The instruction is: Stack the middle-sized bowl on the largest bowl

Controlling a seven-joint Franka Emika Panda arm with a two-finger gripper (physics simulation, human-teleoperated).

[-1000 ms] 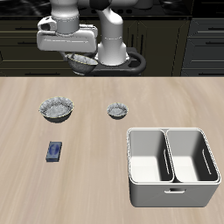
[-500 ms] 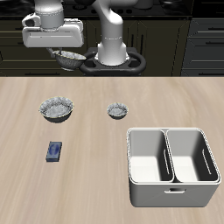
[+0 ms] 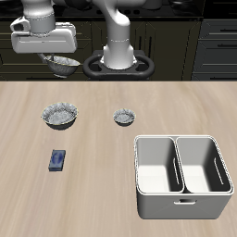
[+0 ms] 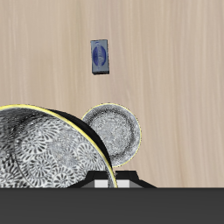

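Held high above the table's back edge, the gripper is clamped on the rim of the middle-sized bowl, a grey-white fluted bowl hanging clear of the table. Below it, going across, the largest bowl and the small bowl both sit with nothing in them, as does the two-compartment white bin. The wrist view alone shows the held bowl's grey-white, flower-patterned inside, with the largest bowl and a small blue box on the wood beneath.
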